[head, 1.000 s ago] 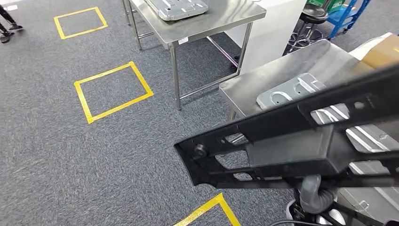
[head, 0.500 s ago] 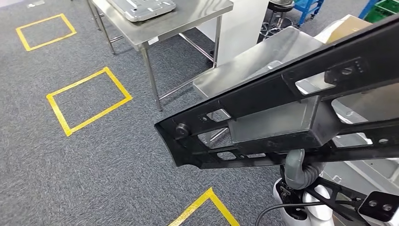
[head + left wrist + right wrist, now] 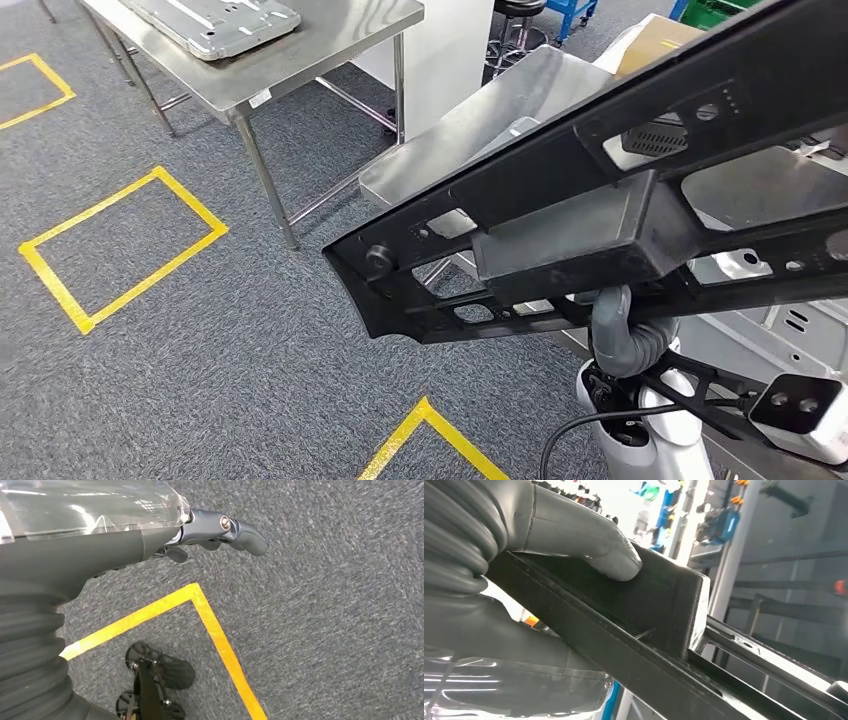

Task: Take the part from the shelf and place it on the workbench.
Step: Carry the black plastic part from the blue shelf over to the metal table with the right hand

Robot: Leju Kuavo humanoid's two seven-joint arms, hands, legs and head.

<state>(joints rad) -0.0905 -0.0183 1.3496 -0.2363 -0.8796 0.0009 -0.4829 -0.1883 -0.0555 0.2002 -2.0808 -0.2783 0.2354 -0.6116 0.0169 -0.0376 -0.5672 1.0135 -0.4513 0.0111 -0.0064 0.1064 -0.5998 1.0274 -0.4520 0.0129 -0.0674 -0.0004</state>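
Part [image 3: 600, 225], long black frame piece, held up in the air by right hand [image 3: 524, 545], thumb pressed on its boxy middle section; it spans above the near steel workbench [image 3: 480, 120] and grey carpet [image 3: 200, 380]. Left hand [image 3: 150, 535] hangs over carpet by yellow tape [image 3: 210, 625], fingers extended, holding nothing.

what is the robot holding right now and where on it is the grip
The right robot hand holds the long black part at its boxy middle section, thumb pressed on top. The left robot hand holds nothing.
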